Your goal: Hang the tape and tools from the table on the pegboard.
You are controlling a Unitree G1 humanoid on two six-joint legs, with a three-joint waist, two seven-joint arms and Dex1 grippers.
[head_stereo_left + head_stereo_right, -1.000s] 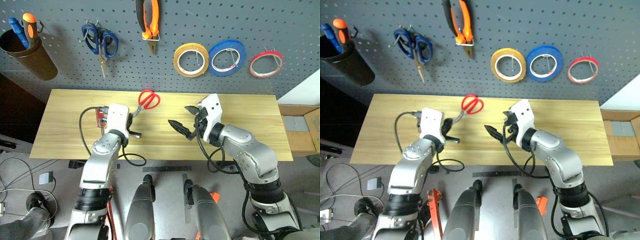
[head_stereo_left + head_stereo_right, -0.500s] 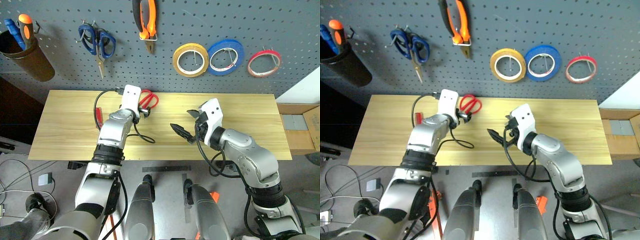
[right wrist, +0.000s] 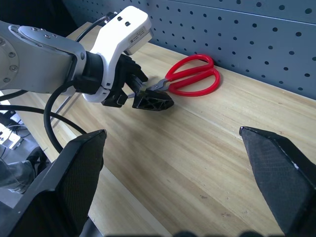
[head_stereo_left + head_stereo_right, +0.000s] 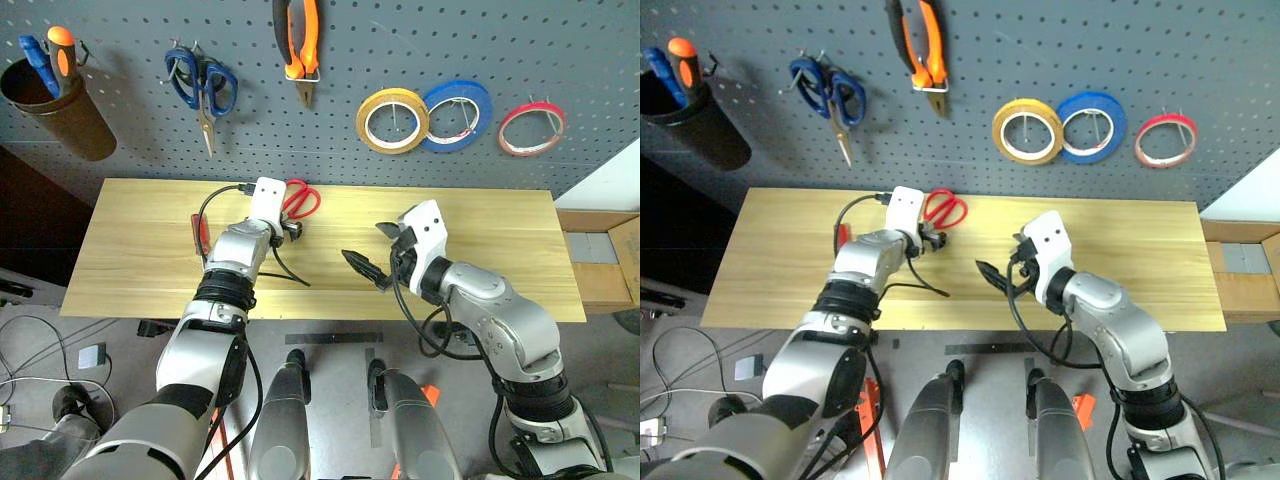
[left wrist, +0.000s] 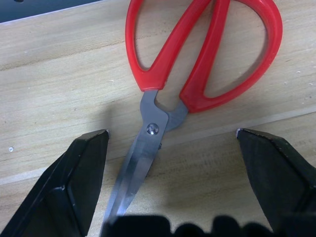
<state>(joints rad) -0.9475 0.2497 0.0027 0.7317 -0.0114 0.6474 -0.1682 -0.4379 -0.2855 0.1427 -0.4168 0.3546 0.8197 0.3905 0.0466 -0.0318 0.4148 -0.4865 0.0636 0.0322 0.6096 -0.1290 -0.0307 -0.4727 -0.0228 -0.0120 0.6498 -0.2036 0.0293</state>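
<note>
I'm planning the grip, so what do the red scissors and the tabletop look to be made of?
Red scissors: glossy red handles, likely plastic; blades grey and faintly shiny with a rivet, apparently steel. Table: pale yellowish wood, matte, with visible grain and plank seams.

three tape rolls (image 4: 459, 110), two scissors (image 4: 300, 198), one pliers (image 4: 300, 45)

Long workbench table (image 5: 59, 79): light yellowish wood planks, matt, fine grain. Red-handled scissors (image 5: 163, 106): glossy smooth plastic loops, dull brushed steel blades. Dark grey perforated pegboard (image 3: 276, 34): matt. Left gripper (image 5: 173, 148) fingers (image 5: 74, 182): black matt plastic.
</note>
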